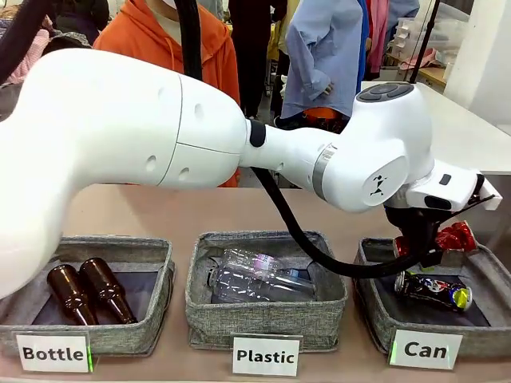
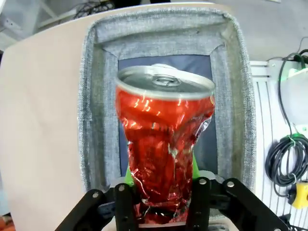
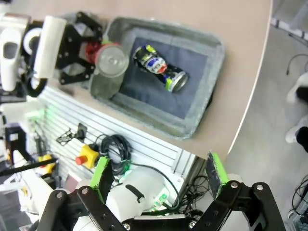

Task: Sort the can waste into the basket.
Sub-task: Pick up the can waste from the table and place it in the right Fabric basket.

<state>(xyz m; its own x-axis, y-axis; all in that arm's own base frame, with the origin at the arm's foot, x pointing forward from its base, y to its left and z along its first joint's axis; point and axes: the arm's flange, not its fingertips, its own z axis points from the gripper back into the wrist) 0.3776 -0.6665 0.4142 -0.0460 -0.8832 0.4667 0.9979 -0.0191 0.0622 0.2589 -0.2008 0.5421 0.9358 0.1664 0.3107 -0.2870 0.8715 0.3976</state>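
A crushed shiny red can stands between the fingers of my left gripper, top end away from the wrist. The jaws are spread, and green pad edges show on both sides of the can. It hangs over the grey "Can" basket. In the front view my left arm reaches across to the right, where the left gripper holds the red can above the basket. A dark printed can lies inside. My right gripper is open and empty, high off to the side of the basket, beyond the table's edge.
The "Plastic" basket in the middle holds clear bottles. The "Bottle" basket on the left holds two brown bottles. A person in an orange top stands across the table. Cables and a red stop button lie off the table's edge.
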